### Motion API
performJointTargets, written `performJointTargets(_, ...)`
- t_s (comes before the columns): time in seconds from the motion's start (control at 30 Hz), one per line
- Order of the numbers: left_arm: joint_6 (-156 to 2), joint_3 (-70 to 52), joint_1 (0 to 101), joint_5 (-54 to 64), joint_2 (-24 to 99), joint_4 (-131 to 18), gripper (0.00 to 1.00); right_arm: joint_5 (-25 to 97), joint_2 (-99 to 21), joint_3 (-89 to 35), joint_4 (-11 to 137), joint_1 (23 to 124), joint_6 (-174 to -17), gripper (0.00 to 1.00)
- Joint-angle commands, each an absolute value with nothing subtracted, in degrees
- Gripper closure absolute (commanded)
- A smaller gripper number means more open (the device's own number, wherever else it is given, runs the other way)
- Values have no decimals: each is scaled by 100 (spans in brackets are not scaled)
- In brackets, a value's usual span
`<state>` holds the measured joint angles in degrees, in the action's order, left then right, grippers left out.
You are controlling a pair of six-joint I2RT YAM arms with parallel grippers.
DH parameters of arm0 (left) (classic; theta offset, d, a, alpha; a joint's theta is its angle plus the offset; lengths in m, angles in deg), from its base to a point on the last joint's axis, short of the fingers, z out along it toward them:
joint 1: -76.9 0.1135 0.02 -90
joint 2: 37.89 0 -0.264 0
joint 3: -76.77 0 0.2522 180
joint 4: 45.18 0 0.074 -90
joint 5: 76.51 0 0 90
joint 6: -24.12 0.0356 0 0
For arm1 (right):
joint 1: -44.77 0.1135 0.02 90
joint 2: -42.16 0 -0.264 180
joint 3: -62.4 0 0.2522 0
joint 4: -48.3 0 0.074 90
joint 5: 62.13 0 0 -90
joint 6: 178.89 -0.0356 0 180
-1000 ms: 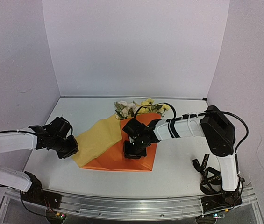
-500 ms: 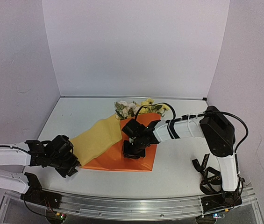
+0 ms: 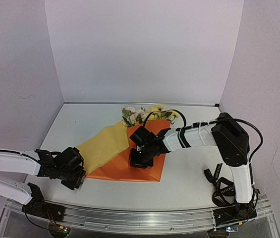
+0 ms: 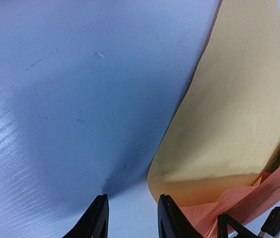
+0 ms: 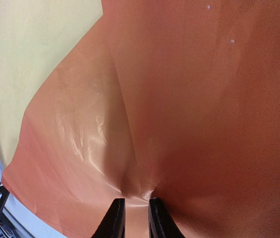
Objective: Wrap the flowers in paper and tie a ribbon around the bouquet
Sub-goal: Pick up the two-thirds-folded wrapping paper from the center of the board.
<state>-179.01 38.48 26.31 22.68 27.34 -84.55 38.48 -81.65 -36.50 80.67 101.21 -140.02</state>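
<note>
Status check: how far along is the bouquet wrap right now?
Done: the flowers lie on the paper, heads past its far edge, and the left flap is turned yellow side up. In hand: the right gripper pinches the orange sheet near its middle; the left gripper is open and empty by the flap's near corner. Left: closing the wrap and tying the ribbon, lying untouched at the right.

right fingers [image 3: 140,161] on paper [image 3: 105,146]; left fingers [image 3: 78,179] at near-left corner; flowers [image 3: 139,115] behind.
</note>
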Motion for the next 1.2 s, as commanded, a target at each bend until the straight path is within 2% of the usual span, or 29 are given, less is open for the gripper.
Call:
performJointTargets(0.0, -18622, 3779, 2610, 2321, 2842, -8168, 65, 3826, -8419, -3591, 8140, 10135, -14035, 81)
performJointTargets(0.43, -18730, 3911, 2608, 2284, 3040, -7747, 69, 3868, -8453, -3598, 8131, 10137, -14039, 81)
performJointTargets(0.8, -18054, 3711, 2610, 2541, 3062, -7657, 100, 3912, -8418, -3643, 8149, 10135, -13917, 80)
performJointTargets(1.17, -16401, 2657, 2610, 3172, 2973, -8439, 100, 3860, -8463, -3646, 8184, 10141, -13907, 80)
